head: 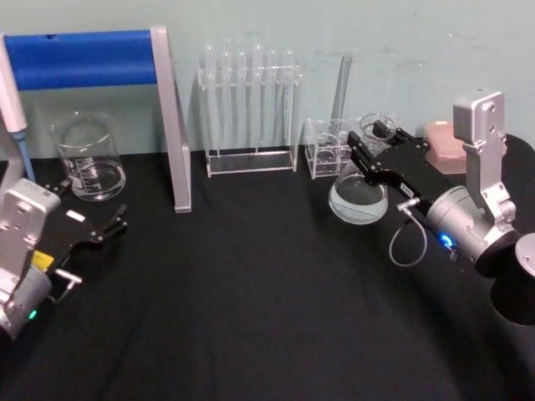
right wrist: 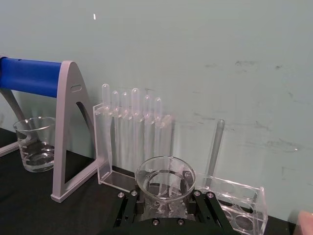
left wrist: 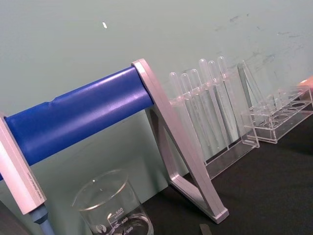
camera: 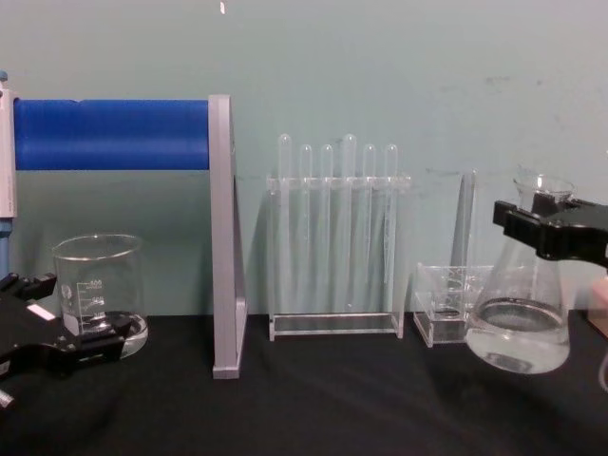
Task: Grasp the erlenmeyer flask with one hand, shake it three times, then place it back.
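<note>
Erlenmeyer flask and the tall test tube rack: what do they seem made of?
Clear conical erlenmeyer flask: likely glass, glossy; thin see-through walls, bright highlights, liquid visible inside. Tall clear test tube rack: probably acrylic plastic, glossy; flat transparent slabs with bright cut edges.

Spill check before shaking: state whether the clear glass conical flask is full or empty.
Partly full: the clear glass conical flask holds clear liquid in its base only.
</note>
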Controlling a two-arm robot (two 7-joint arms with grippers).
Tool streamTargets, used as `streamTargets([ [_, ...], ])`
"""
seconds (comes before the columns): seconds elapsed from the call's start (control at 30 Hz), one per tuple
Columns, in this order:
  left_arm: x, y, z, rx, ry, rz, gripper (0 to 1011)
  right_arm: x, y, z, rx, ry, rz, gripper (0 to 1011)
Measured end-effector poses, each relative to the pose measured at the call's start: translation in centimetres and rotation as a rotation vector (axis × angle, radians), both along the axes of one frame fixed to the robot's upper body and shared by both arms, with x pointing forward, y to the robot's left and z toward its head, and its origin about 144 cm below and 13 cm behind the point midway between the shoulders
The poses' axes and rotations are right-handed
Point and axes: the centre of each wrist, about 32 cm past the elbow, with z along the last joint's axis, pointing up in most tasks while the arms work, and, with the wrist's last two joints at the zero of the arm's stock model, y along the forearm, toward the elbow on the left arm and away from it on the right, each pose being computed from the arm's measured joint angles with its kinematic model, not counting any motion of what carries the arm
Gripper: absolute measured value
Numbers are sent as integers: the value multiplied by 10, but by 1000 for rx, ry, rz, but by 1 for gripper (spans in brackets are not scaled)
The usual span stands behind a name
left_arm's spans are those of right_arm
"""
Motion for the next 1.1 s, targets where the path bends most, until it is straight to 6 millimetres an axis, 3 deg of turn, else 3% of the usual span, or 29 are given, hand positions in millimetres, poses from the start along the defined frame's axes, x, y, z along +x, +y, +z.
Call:
streamTargets([
  [0.3, 0, 0, 0, 0, 0, 0, 1001, -2, 3, 0, -3, 4, 16, 449],
  [1.1, 0, 0, 0, 0, 0, 0, 1001, -42, 50, -5, -5, 46, 297, 449],
])
